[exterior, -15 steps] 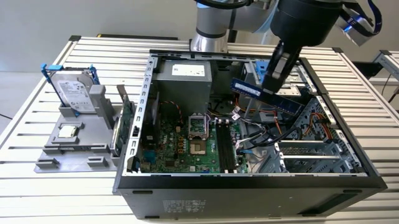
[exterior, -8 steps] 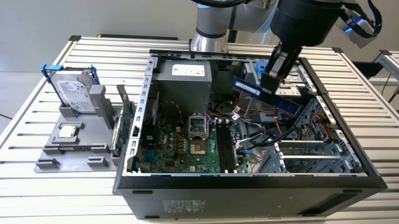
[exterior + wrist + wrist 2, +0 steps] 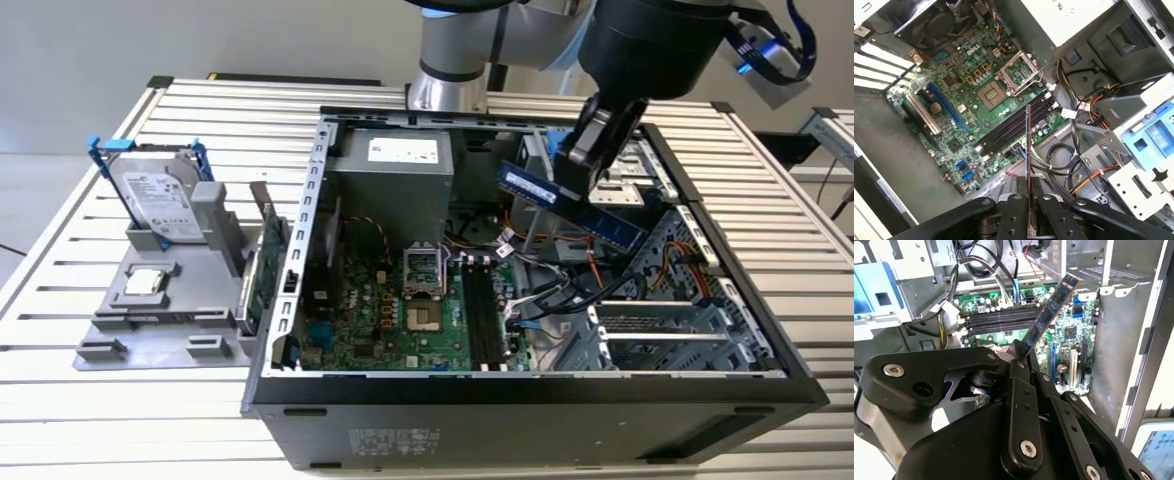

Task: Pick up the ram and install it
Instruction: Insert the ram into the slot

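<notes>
Status: the end effector (image 3: 578, 178) is clamped on the ram (image 3: 617, 225), a long, narrow, thin stick of blue-green circuit board with a row of small black chips. The fingers (image 3: 1016, 212) are nearly closed, with only the board's thickness between them. In the exterior view they pinch it partway along its length, and the stick projects free on both sides.

Location: in the exterior view the ram hangs in the air inside the open black tower computer case (image 3: 534, 405). It is tilted, with its lower end toward the exterior view's right. It sits over the cable bundle, to the exterior view's right of the black memory slots (image 3: 483, 315) on the green motherboard (image 3: 360, 310). I see it touching nothing but the fingers.

Handling (my judgement): light, stiff and thin. The chips and the contact edge are fragile. It is best gripped on the flat faces near an end, clear of the contacts. The faces are smooth, so the stick could pivot under side load.

Arm pose: the arm enters from the far side of the slatted metal bench (image 3: 80, 400). The black wrist sits above the case's far side and the tool angles steeply down into the case. In the first wrist view the ram appears edge-on, one free end lining up over the slots by sight only.

The silver hard drive in a blue frame (image 3: 160, 195) stands well apart, outside the case.
</notes>
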`<state>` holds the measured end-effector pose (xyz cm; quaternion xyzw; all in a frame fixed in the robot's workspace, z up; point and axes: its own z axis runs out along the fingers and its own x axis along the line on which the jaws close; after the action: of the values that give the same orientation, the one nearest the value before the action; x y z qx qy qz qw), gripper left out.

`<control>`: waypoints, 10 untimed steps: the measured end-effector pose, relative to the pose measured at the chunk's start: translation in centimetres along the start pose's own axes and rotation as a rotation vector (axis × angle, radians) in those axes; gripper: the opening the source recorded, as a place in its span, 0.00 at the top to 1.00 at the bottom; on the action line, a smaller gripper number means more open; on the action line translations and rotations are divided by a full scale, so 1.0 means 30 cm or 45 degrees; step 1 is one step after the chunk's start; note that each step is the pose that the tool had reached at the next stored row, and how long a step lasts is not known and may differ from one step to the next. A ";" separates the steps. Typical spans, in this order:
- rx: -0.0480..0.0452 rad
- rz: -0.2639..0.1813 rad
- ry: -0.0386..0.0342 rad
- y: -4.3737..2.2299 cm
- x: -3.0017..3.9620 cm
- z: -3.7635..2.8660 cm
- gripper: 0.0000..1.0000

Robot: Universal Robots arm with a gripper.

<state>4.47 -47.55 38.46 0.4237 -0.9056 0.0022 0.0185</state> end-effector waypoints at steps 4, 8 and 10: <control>-0.002 0.048 -0.0006 0.000 0.000 0.000 1.00; -0.003 0.095 -0.0011 0.000 0.000 0.000 1.00; -0.004 0.120 -0.0014 0.000 0.000 0.000 1.00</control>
<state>4.47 -47.55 38.46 0.3807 -0.9245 0.0013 0.0186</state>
